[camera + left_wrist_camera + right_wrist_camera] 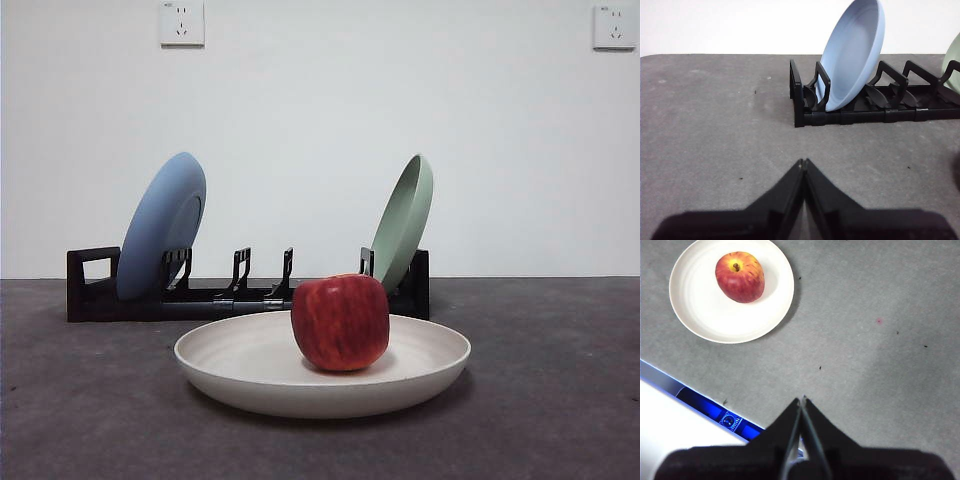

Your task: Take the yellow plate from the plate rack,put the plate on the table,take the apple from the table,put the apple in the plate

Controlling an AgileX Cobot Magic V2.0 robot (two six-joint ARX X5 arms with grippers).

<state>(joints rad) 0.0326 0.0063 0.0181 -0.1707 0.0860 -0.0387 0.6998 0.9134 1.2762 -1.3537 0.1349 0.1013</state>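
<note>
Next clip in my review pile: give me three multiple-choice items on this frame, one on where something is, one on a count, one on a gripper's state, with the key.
1. Where is the apple?
A. in the yellow plate
B. on the bare table
C. in the plate rack

2. How many plates stand in the rack?
A. one
B. two
C. three

3. How are the right gripper jaws?
A. wide open
B. closed on the apple
C. closed, holding nothing

Key: 1 A, the apple rests in the plate in the front and right wrist views. 2 B, only the blue plate and the green plate stand there. 3 C, the jaw tips meet over bare table.
</note>
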